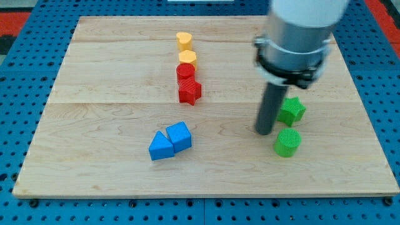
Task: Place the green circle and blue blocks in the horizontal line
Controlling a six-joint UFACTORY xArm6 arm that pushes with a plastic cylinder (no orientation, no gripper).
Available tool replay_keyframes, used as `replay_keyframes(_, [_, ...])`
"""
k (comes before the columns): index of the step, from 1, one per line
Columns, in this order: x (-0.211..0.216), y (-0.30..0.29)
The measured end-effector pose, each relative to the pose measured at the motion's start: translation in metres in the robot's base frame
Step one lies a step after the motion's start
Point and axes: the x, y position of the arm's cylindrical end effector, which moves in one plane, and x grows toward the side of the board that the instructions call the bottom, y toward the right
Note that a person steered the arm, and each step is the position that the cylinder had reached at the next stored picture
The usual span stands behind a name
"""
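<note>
The green circle [287,142] lies at the view's lower right of the wooden board [94,94]. A blue triangle [160,146] and a blue cube [179,135] touch each other at the view's lower middle-left. My tip [264,132] is just left of the green circle and slightly above it, with a small gap between them. It is far to the right of the blue blocks.
A green star [292,110] sits right of the rod, above the green circle. A column at the view's top middle holds a yellow heart [184,41], a yellow hexagon [187,59], a red cylinder [185,74] and a red star [189,92]. Blue pegboard [25,75] surrounds the board.
</note>
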Motion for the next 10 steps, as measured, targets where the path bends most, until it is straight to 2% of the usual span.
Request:
replay_keyframes(1, [-0.014, -0.084])
replay_keyframes(2, [-0.046, -0.128])
replay_keyframes(3, [-0.001, -0.134])
replay_keyframes(4, [0.008, -0.123])
replay_keyframes(5, [-0.001, -0.115])
replay_keyframes(6, [0.018, -0.124])
replay_keyframes(7, [0.054, -0.125])
replay_keyframes(8, [0.059, -0.133])
replay_keyframes(10, [0.046, -0.063])
